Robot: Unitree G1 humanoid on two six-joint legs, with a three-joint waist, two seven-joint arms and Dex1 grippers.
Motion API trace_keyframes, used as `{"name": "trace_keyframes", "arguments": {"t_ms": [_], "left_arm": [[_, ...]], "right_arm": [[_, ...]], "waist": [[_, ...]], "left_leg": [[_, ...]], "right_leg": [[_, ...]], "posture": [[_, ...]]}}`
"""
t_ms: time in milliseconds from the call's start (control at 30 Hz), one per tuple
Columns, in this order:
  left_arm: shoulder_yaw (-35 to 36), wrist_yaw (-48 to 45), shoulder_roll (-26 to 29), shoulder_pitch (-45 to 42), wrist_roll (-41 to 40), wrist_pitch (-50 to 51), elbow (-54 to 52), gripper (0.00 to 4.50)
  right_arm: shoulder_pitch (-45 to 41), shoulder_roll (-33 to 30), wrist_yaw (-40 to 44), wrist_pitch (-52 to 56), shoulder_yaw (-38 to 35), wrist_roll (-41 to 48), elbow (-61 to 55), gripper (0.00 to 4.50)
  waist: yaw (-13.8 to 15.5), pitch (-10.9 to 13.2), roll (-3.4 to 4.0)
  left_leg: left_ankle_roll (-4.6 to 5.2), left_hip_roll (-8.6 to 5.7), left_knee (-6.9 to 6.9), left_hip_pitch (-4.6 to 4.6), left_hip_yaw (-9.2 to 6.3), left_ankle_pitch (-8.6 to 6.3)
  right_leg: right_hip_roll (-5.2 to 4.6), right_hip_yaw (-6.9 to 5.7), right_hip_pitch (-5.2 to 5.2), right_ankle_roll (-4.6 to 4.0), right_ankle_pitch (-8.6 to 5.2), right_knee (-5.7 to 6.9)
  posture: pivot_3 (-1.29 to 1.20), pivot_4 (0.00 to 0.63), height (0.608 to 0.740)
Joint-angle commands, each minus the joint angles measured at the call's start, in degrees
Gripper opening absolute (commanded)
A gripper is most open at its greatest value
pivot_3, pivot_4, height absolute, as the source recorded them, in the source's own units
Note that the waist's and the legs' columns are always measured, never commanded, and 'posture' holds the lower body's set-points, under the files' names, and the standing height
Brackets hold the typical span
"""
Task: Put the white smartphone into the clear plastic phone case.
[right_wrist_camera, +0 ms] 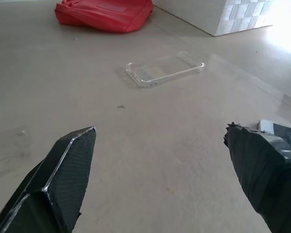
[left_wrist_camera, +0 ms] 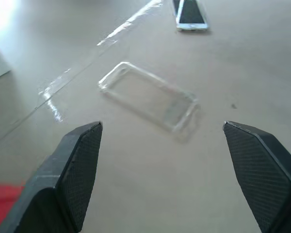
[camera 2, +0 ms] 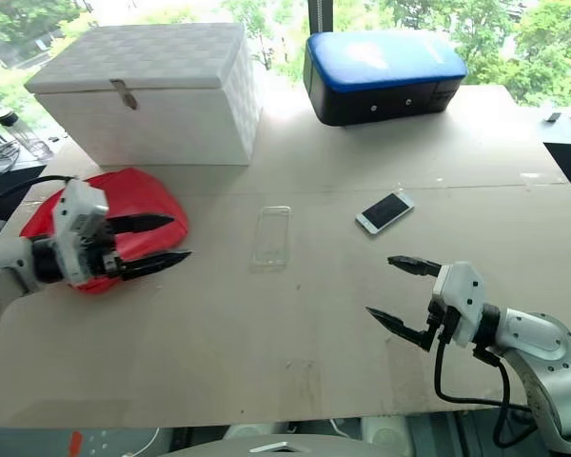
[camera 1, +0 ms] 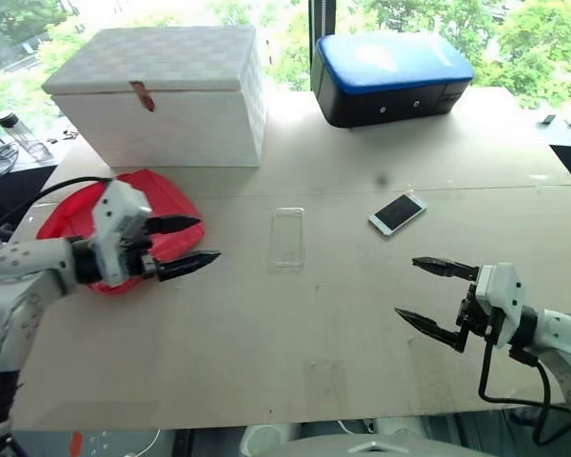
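White smartphone lies flat on the bench, screen up, ahead of your right gripper and apart from its jaws. Nothing touching it. Clear plastic phone case lies empty, open side up as far as I can tell, just beside the phone and between your two sets of jaws; it's out in front of the left gripper, not between its jaws.

Jaws: both sets wide, both empty. Left hangs above the bench over the edge of a red pouch; right hovers low, pointing toward the case.

Progress: nothing done yet as I read it. Phone and case are apart, neither held. Left to do: grip the phone, carry it over the case, line up the corners, press it into the rim.

Farther back: white box, blue-topped case. Neither is in your way.
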Motion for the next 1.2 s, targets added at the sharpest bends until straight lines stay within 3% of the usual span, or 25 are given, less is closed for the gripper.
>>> {"name": "trace_keyframes", "arguments": {"t_ms": [33,300,400,433,467,533,667,800,900,967,1067,1167,1200], "left_arm": [[-9.0,-3.3,-3.1,-6.6,7.6,-5.5,3.4,4.11],[-23.5,-11.4,-10.1,-19.5,23.9,-20.2,24.9,4.11],[-27.2,-13.1,-12.9,-23.6,28.4,-20.6,32.6,3.39],[-28.1,-14.1,-13.2,-24.0,29.4,-21.3,33.6,2.82],[-28.8,-15.4,-13.4,-24.0,29.9,-21.6,33.8,2.64],[-29.0,-16.5,-13.8,-23.2,29.7,-19.5,32.1,1.48],[-27.2,-15.9,-13.8,-20.5,26.8,-8.1,24.9,0.05],[-23.5,-11.1,-14.9,-17.8,22.3,9.1,14.3,0.05],[-19.5,-1.0,-19.7,-18.6,19.3,28.8,7.1,0.05],[-15.6,5.1,-24.8,-20.2,17.5,39.2,4.3,0.05],[-8.0,16.5,-36.8,-25.4,18.2,55.1,3.6,0.05],[-4.1,22.9,-44.0,-28.0,18.7,61.1,4.4,0.05],[-4.0,24.3,-45.3,-28.0,18.6,60.6,4.6,0.3]], "right_arm": [[1.3,-0.5,-1.2,0.5,-1.9,1.1,-4.0,4.5],[5.7,-0.9,-3.8,2.2,-4.0,1.2,-8.9,4.5],[7.8,-0.5,-5.3,2.7,-4.9,1.1,-11.0,4.5],[8.3,-0.4,-5.6,2.7,-5.1,1.1,-11.4,4.5],[8.9,-0.4,-5.9,2.8,-5.2,1.2,-11.8,4.5],[10.4,-0.6,-5.9,3.0,-5.8,1.6,-12.6,4.5],[11.7,-0.4,-6.0,3.0,-6.1,1.6,-13.5,4.5],[11.6,-0.4,-6.0,2.7,-5.4,1.2,-13.0,4.5],[10.7,-0.3,-5.9,2.6,-4.4,1.0,-12.4,4.5],[9.9,-0.5,-5.6,2.6,-3.8,1.0,-12.0,4.5],[7.8,-1.0,-4.5,2.8,-3.0,1.2,-10.7,4.5],[6.2,-1.2,-3.7,2.9,-2.6,1.4,-9.5,4.5],[5.7,-1.3,-3.6,3.0,-2.5,1.4,-9.2,4.5]], "waist": [[-0.1,0.0,-0.07],[-0.4,0.0,-0.11],[-0.4,0.0,-0.16],[-0.2,0.0,-0.18],[-0.3,0.0,-0.16],[-0.5,0.0,-0.15],[-1.2,-0.1,-0.14],[-1.3,-0.1,-0.11],[-1.0,-0.1,-0.12],[-0.5,-0.1,-0.14],[0.2,0.0,-0.28],[0.0,0.1,-0.38],[-0.2,0.1,-0.38]], "left_leg": [[-0.01,0.0,0.01,-0.01,-0.01,0.01],[0.0,-0.08,0.05,-0.11,0.01,0.01],[0.03,-0.08,0.12,-0.12,0.0,-0.01],[0.03,-0.08,0.17,-0.12,-0.03,-0.01],[0.03,-0.08,0.2,-0.11,-0.05,-0.01],[0.03,-0.09,0.21,-0.08,-0.02,-0.01],[0.07,-0.08,0.23,-0.06,-0.03,-0.03],[0.23,-0.07,0.32,-0.03,-0.06,-0.12],[0.28,-0.08,0.44,-0.08,-0.13,-0.15],[0.31,-0.13,0.57,-0.09,-0.22,-0.17],[0.3,-0.2,0.72,-0.16,-0.27,-0.16],[0.06,-0.21,0.79,-0.21,-0.31,-0.02],[0.05,-0.2,0.78,-0.19,-0.28,-0.02]], "right_leg": [[0.0,0.0,0.0,0.0,0.0,0.01],[-0.01,0.01,-0.07,0.01,0.01,-0.01],[0.02,0.01,-0.06,0.02,0.0,0.02],[0.02,-0.01,-0.02,0.02,0.0,0.03],[0.02,-0.05,0.0,0.03,0.0,0.03],[0.01,-0.01,0.03,0.03,0.0,0.04],[0.01,0.01,0.05,0.04,0.0,0.07],[0.02,-0.01,0.06,0.05,-0.01,0.16],[0.02,-0.08,0.12,0.06,-0.02,0.18],[0.0,-0.17,0.16,0.1,-0.01,0.17],[0.0,-0.19,0.16,0.23,0.06,0.18],[0.0,-0.22,0.19,0.28,0.11,0.19],[0.0,-0.18,0.19,0.28,0.1,0.19]], "posture": [[0.0,0.15,0.74],[0.0,0.15,0.74],[0.0,0.15,0.74],[0.0,0.15,0.74],[0.0,0.15,0.74],[0.0,0.15,0.74],[0.0,0.15,0.74],[0.0,0.15,0.74],[0.0,0.15,0.74],[0.0,0.15,0.74],[0.0,0.15,0.74],[0.0,0.15,0.74],[0.0,0.15,0.74]]}}
